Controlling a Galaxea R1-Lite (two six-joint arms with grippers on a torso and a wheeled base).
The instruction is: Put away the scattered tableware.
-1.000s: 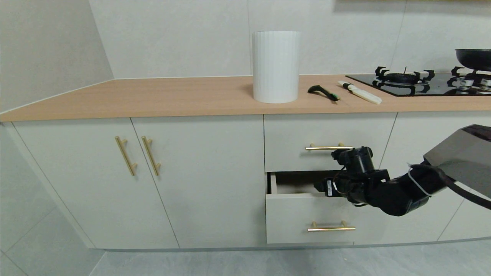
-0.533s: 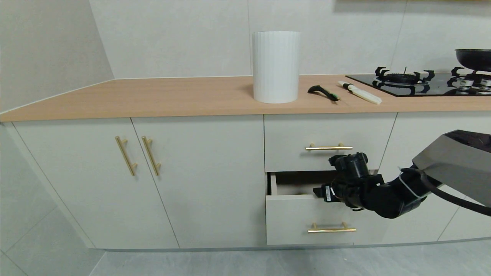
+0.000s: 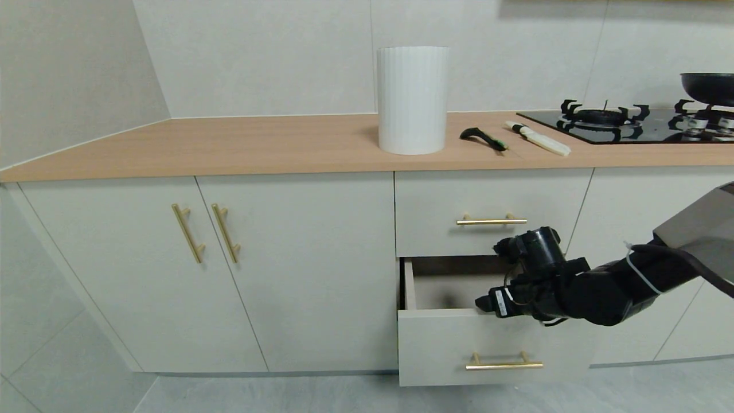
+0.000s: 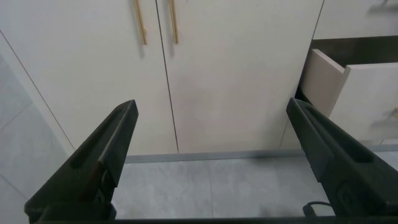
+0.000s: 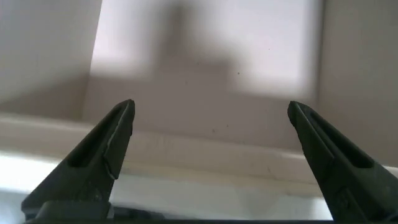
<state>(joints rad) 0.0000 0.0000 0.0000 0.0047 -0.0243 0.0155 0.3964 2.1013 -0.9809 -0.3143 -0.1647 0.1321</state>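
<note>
Cupboard doors [image 3: 206,269] stand at the left, and your left gripper [image 4: 210,106] faces them low down, its fingers wide apart and holding nothing. On the worktop [image 3: 229,146], right of the white ribbed canister [image 3: 412,100], you find the tableware: a small black tool [image 3: 483,137] with a green tip, and just beside it on the right a pale knife [image 3: 538,138]. Both lie flat and do not touch each other.

I judge both to be light and stiff, but thin and low on smooth wood, so they can slide away when you close on them. Take each one across its handle, not the blade, and press down gently.

Below them the lower drawer [image 3: 436,338] is pulled out. Your right gripper [image 5: 210,104] is at its top front edge, fingers apart, gripping nothing. The hob [image 3: 619,129] is at the far right.
</note>
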